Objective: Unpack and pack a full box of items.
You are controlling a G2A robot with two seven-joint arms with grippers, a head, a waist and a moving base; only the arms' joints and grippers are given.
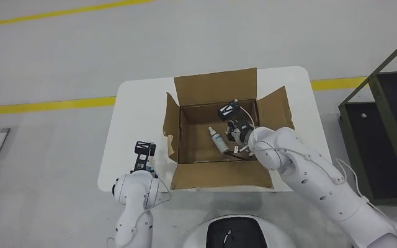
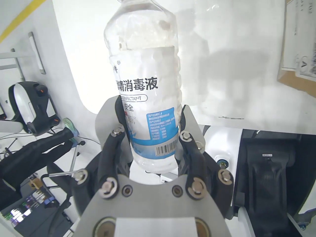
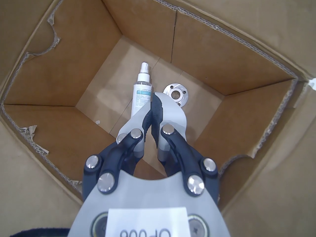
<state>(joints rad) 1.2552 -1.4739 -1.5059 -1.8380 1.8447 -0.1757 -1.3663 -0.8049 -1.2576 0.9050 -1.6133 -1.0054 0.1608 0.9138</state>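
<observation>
Left hand (image 2: pixel 150 113) grips bottle (image 2: pixel 143 57).

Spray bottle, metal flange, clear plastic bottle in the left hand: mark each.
spray bottle (image 3: pixel 142 94), right wrist view, on its labelled body.
metal flange (image 3: pixel 183 96), right wrist view, on the face beside the centre bore.
clear plastic bottle (image 2: pixel 143 50), left wrist view, on the bare upper body.

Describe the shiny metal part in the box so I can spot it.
Look into the open cardboard box on the white table. On its floor, beside a white spray bottle, lies the metal part. It is a round shiny disc with holes.
</observation>
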